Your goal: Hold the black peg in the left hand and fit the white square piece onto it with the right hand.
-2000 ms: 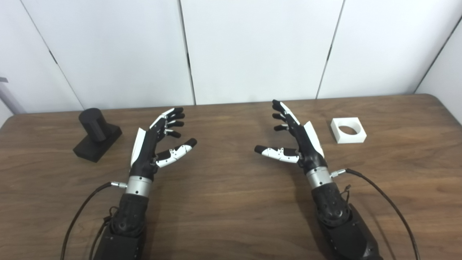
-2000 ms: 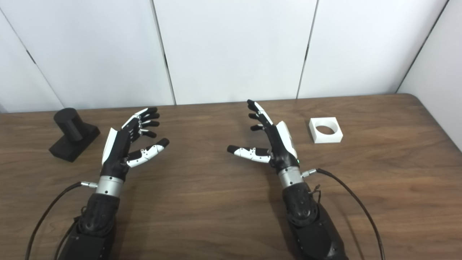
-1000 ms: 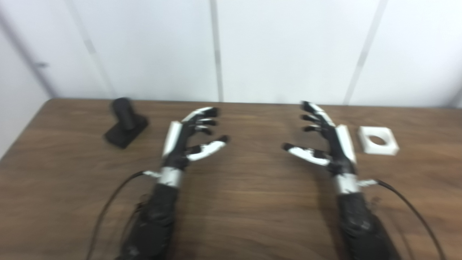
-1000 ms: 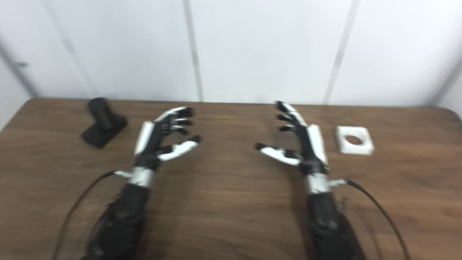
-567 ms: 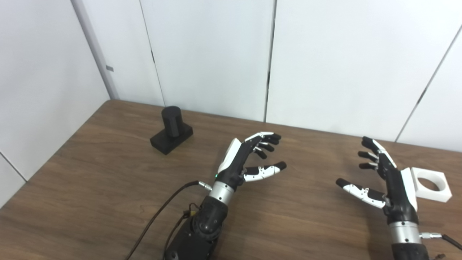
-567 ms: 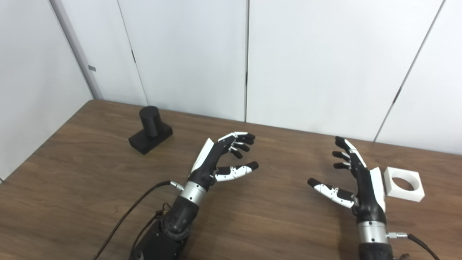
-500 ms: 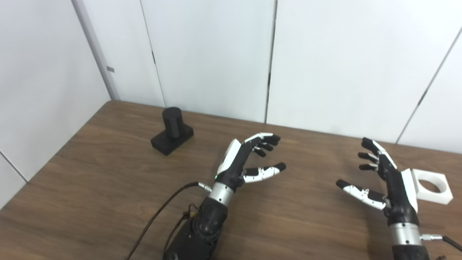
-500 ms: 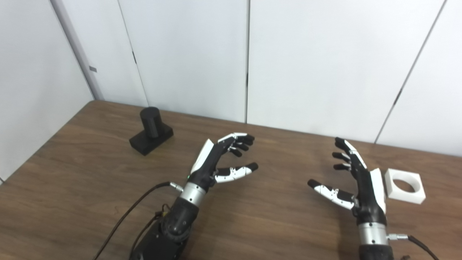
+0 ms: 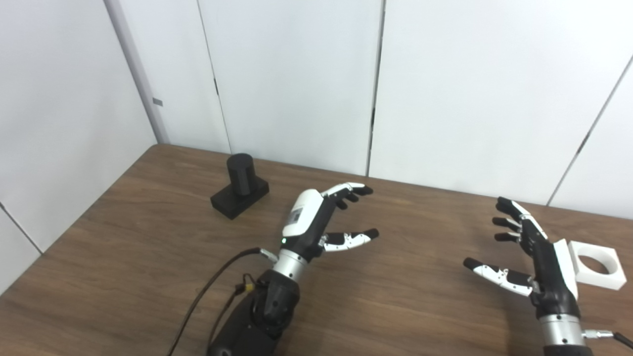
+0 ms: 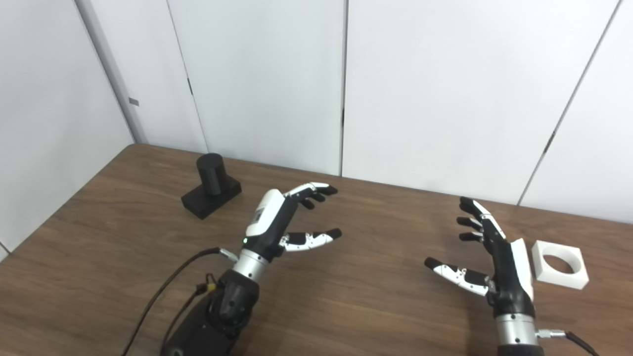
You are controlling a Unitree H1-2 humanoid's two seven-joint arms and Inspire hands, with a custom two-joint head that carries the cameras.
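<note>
- Left hand (image 9: 316, 220): fingers spread, palm empty, raised over the table (image 9: 395, 296). Nothing held.
- Right hand (image 10: 497, 259): likewise spread and empty, thumb out toward the centre.
- Black peg (image 9: 240, 184): rests on the table, forward and to the left of the left hand, well apart from it. Short cylinder standing on a flat rectangular base.
- Peg orientation: long axis upright, round top facing up; the base sits turned at an angle to the table edge.
- White square piece (image 10: 560, 264): lies flat just beside the outer side of the right hand; contact cannot be judged. Round hole faces up, so its axis is vertical.
- Handling estimate: both look like rigid moulded or printed plastic, light, not fragile, with smooth faces that may slip.
- Grip plan, peg: take it by the base block, leaving the cylinder clear for mating.
- Grip plan, piece: pinch two opposite flat outer walls, keeping fingers out of the hole.
- Neither grasp is made yet.
</note>
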